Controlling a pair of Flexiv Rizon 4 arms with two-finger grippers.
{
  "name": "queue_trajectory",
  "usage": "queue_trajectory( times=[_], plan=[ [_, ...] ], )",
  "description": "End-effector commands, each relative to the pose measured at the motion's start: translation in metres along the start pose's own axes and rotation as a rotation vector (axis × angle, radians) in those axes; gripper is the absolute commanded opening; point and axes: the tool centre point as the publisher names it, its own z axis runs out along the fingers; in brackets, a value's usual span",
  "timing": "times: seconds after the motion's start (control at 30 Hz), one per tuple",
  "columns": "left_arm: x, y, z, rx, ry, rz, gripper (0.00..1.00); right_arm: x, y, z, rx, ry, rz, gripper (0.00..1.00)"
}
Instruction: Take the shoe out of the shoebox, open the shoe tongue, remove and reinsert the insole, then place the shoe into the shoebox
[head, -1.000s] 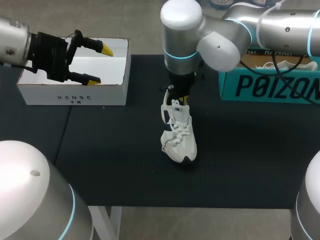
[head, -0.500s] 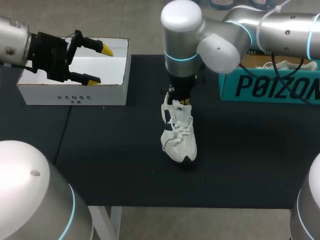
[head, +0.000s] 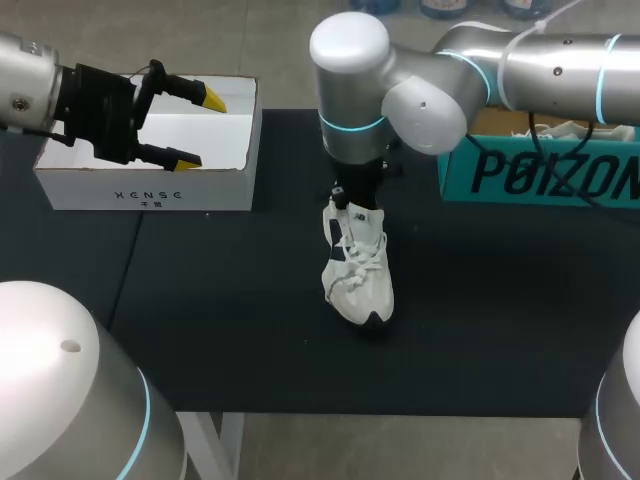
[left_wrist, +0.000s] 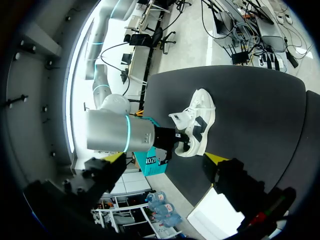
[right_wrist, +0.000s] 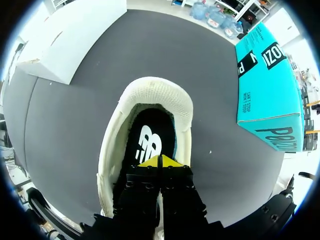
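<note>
Shoe (head: 358, 270) insole (right_wrist: 150, 142) shows only wrist-side, beneath closed right claw (right_wrist: 160, 160) (left claw (head: 200, 128) wide).

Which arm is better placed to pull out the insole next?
Right: right gripper sits inside the shoe, tips over the insole; left gripper hangs open over the white shoebox.

1. Bright, even light from above; soft highlights sit on the right arm (head: 348, 45) shell.
2. The white box (right_wrist: 75, 35) and shoe (right_wrist: 155, 86) collar glare against the matte dark table (right_wrist: 70, 115).
</note>
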Motion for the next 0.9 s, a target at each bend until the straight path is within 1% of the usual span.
queue_trajectory(
  times=[0.03, 0.1, 0.17, 0.2, 0.27, 0.4, 0.53, 0.63, 0.77, 0.9],
  plan=[
    [0.000, 0.001, 0.001, 0.001, 0.001, 0.001, 1.00, 0.007, 0.007, 0.008, 0.022, -0.005, -0.011, 0.00],
    [0.000, 0.001, 0.001, 0.001, 0.001, 0.001, 1.00, 0.007, 0.008, 0.003, 0.016, 0.002, -0.007, 0.00],
    [0.000, 0.001, 0.001, 0.001, 0.001, 0.001, 1.00, 0.006, 0.010, -0.007, -0.002, 0.006, -0.005, 0.00],
    [0.000, 0.001, 0.001, 0.001, 0.001, 0.001, 1.00, 0.006, 0.011, -0.016, -0.018, 0.010, -0.003, 0.00],
    [0.000, 0.001, 0.001, 0.001, 0.001, 0.001, 1.00, 0.003, 0.014, -0.029, -0.046, 0.007, 0.005, 0.00],
    [0.000, 0.001, 0.001, 0.001, 0.001, 0.001, 1.00, -0.006, 0.021, -0.042, -0.075, -0.007, 0.019, 0.00],
    [0.000, 0.001, 0.001, 0.001, 0.001, 0.001, 1.00, -0.017, 0.030, -0.036, -0.070, -0.020, 0.037, 0.00],
    [0.000, 0.001, 0.001, 0.001, 0.001, 0.001, 1.00, -0.020, 0.034, -0.022, -0.053, -0.019, 0.051, 0.00],
    [0.000, 0.001, 0.001, 0.001, 0.001, 0.001, 1.00, -0.016, 0.034, -0.006, -0.025, -0.007, 0.058, 0.00],
    [0.000, 0.001, 0.001, 0.001, 0.001, 0.001, 1.00, -0.011, 0.032, -0.004, -0.017, 0.005, 0.058, 0.00]
  ],
)
